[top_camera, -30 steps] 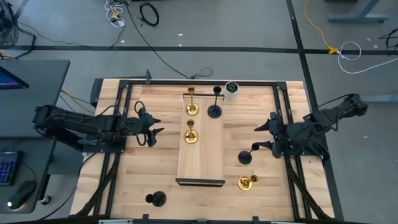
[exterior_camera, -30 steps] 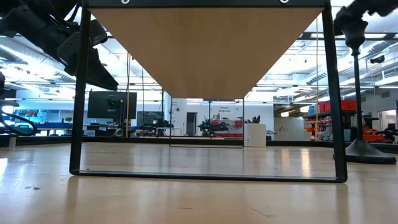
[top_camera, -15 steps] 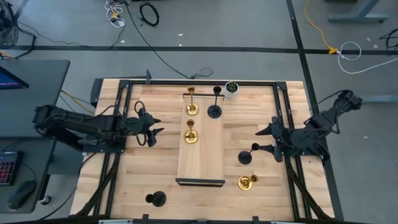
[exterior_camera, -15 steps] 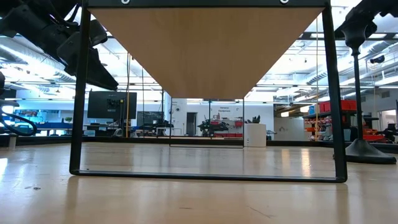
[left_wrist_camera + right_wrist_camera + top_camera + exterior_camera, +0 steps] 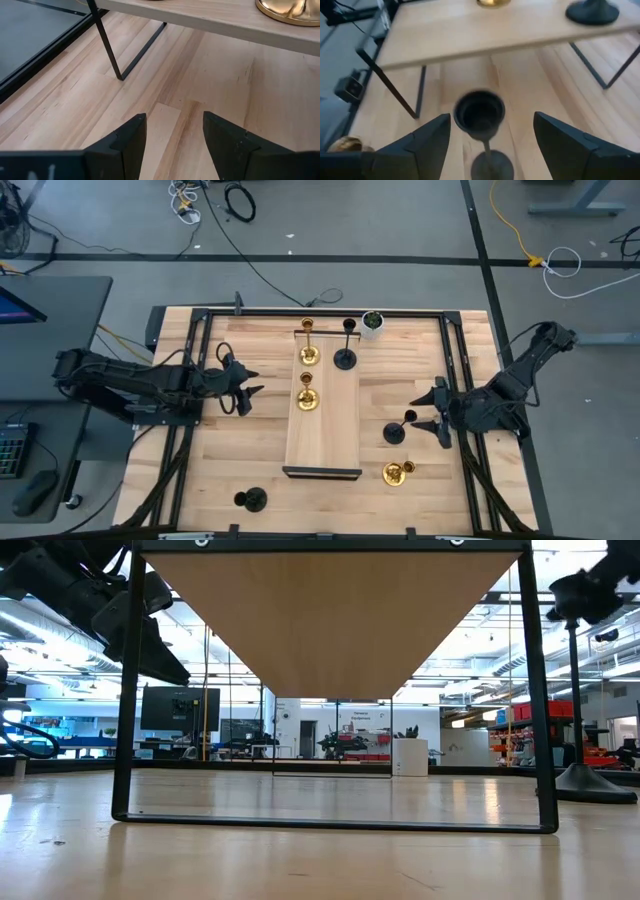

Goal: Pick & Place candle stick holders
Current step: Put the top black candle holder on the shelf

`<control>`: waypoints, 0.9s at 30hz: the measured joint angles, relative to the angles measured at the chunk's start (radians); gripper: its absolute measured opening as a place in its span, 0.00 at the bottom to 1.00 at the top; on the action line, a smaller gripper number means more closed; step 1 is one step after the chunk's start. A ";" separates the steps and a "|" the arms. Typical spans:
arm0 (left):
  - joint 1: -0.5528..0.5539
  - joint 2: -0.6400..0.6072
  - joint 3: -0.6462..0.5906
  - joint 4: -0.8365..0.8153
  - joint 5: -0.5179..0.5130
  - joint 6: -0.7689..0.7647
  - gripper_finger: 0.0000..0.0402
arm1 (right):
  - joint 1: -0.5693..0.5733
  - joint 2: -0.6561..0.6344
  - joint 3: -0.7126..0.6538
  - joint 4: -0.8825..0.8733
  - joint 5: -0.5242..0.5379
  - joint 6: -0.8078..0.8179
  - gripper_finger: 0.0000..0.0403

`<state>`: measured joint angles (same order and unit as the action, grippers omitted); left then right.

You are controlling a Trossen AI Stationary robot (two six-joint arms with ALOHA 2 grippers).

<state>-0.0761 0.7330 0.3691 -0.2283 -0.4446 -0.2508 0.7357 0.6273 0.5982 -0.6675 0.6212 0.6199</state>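
Support surface: wooden table [image 5: 240,450] with raised shelf [image 5: 325,430]

Off the shelf's right: one black holder [image 5: 395,431], one gold holder [image 5: 397,472]. Off its left near corner: another black holder [image 5: 250,499]. White pot [image 5: 372,322] beyond.

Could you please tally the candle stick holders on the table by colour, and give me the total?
Shiny gold candle stick holders: 3
Matte black candle stick holders: 3
Total: 6
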 joint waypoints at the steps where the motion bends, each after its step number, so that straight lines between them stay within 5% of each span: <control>1: 0.000 0.000 0.000 0.000 0.000 0.000 0.49 | 0.002 0.000 -0.018 0.023 0.003 0.004 0.70; 27: 0.000 0.000 0.000 0.000 0.000 0.003 0.49 | 0.000 -0.001 -0.280 0.403 -0.033 0.053 0.70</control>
<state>-0.0757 0.7330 0.3687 -0.2283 -0.4446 -0.2478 0.7357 0.6266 0.3183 -0.2644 0.5883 0.6731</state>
